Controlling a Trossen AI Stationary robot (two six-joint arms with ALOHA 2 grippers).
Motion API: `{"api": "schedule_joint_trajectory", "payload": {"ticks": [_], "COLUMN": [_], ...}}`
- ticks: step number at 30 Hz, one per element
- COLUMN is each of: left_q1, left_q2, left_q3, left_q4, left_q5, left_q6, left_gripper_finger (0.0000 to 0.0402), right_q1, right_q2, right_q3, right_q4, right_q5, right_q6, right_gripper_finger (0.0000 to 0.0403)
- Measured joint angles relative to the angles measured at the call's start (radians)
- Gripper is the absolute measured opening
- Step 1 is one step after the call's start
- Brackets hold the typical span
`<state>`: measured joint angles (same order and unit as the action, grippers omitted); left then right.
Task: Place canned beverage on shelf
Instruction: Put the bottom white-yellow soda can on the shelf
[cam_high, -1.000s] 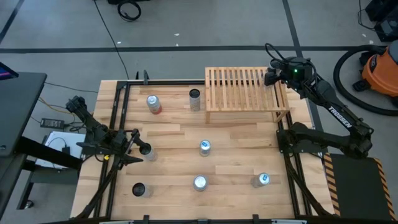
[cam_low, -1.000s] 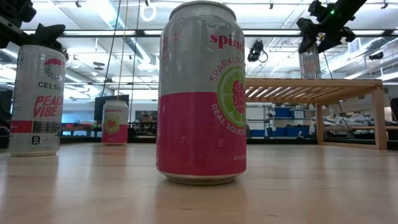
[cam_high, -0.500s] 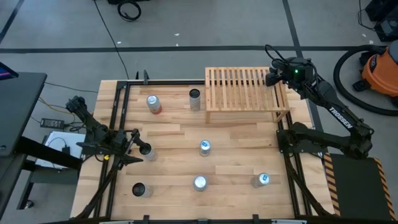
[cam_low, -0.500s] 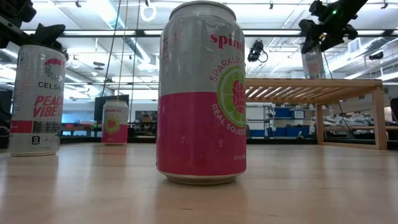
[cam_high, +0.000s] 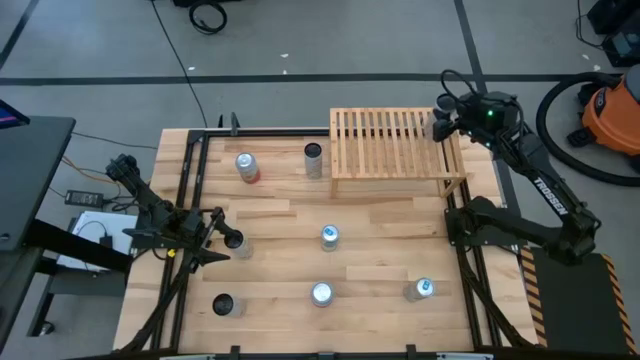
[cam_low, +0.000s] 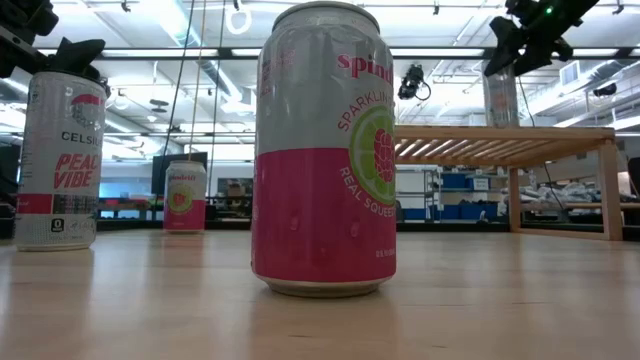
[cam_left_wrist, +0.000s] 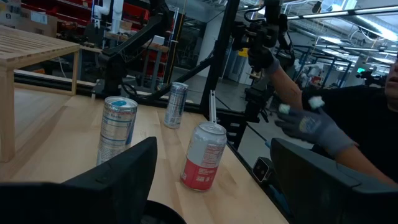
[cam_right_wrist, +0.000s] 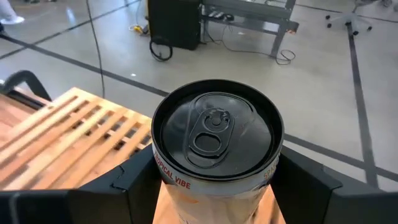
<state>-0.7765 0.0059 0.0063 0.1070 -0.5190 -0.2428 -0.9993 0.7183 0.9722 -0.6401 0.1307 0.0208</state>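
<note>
One can (cam_right_wrist: 216, 140) stands upright at the far right corner of the shelf (cam_high: 395, 140), its long axis vertical and its base on the slats, with the right gripper (cam_high: 441, 122) directly around it, a finger on either side of its body; whether they press it or stand just clear cannot be told. Judged from this, the coming move is to close on the can. The left gripper (cam_high: 226, 240) waits spread, holding nothing, well apart at the table's left.
</note>
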Motion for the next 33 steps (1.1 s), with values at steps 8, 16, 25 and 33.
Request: {"api": "schedule_joint_trajectory", "payload": {"ticks": [8,16,25,33], "left_q1": [0.0,0.0,0.0,0.0], "left_q2": [0.0,0.0,0.0,0.0], "left_q3": [0.0,0.0,0.0,0.0], "left_q4": [0.0,0.0,0.0,0.0], "left_q5": [0.0,0.0,0.0,0.0], "left_q6": [0.001,0.0,0.0,0.0], "left_gripper_finger": [0.0316,0.0316,0.0316,0.0316], "right_q1": [-0.023,-0.025,0.007,0.015], "right_q2": [-0.015,-0.01,-0.007,-0.018], "right_q3": [0.0,0.0,-0.049,-0.079], "right_q4": [0.003,0.035,0.085,0.112], "right_q5": [-0.061,-0.038,0.059,0.083], "right_q6": [-0.001,0.062,0.074,0.092], "right_gripper_finger": [0.0257,0.0259,0.026,0.0261]}}
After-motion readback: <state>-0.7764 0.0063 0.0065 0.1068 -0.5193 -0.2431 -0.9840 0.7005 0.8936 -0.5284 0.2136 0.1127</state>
